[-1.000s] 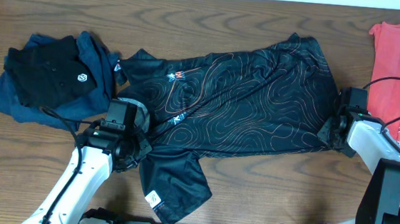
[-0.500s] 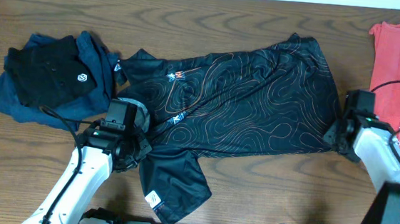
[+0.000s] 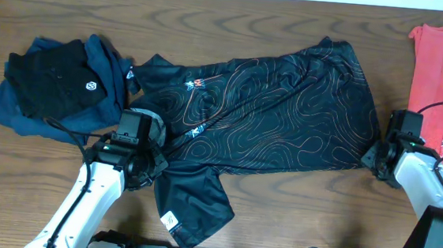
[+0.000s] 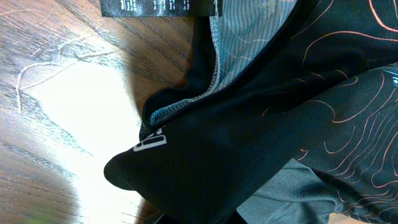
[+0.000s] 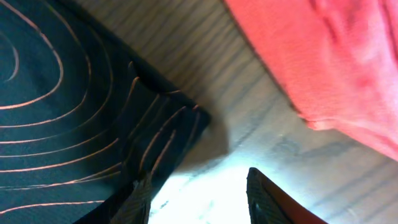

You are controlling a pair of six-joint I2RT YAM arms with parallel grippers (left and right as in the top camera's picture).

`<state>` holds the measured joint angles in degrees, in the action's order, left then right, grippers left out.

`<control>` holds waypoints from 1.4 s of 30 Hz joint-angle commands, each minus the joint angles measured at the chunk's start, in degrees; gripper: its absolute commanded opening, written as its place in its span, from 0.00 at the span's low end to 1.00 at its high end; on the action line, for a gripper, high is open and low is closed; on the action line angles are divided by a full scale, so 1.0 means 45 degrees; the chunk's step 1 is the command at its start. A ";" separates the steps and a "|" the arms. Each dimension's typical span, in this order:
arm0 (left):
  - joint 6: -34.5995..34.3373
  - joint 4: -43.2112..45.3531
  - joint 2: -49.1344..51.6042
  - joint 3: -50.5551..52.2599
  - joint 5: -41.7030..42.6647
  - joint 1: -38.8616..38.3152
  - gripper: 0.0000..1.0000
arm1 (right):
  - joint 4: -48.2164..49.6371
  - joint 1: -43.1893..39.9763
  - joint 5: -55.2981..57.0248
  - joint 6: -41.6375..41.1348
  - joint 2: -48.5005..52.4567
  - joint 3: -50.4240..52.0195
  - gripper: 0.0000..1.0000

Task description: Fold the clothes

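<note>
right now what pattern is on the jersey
The jersey is black with thin orange contour lines, clearest overhead.

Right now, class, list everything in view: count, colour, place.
jersey: one, black with orange lines, table's middle
T-shirt: one, coral-red, far right
polo: one, black, far left, on navy cloth
navy cloth: one, dark blue, under the polo
table: one, brown wood, beneath everything
left gripper: one, black, at jersey's left end, grip hidden
right gripper: one, black fingers, open, beside jersey's right corner
</note>
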<state>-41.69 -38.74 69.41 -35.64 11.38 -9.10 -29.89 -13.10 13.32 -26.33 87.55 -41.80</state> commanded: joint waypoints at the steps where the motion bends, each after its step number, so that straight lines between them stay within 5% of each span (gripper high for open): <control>1: 0.0219 -0.0049 0.0058 -0.0019 -0.0209 0.0058 0.06 | 0.0262 -0.0189 -0.0403 0.0000 0.0049 0.0078 0.49; 25: 0.0219 -0.0044 0.0058 -0.0019 -0.0209 0.0058 0.06 | 0.1588 -0.0194 -0.0641 -0.0248 0.1647 0.0087 0.53; 27: 0.0219 -0.0044 0.0058 -0.0019 -0.0209 0.0058 0.06 | 0.1802 -0.0194 -0.0714 -0.0243 0.1787 0.0087 0.46; 32: 0.0219 -0.0049 0.0058 -0.0019 -0.0209 0.0058 0.06 | 0.1773 -0.0194 -0.0738 -0.0243 0.1783 0.0087 0.02; 42: 0.1826 0.0083 -0.0199 -0.0355 -0.0199 0.0058 0.06 | 0.0107 -0.0194 -0.0733 -0.0092 0.0049 -0.0272 0.01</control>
<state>-38.11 -38.17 69.36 -35.66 11.38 -9.10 -27.94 -13.10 9.43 -27.40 91.18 -42.94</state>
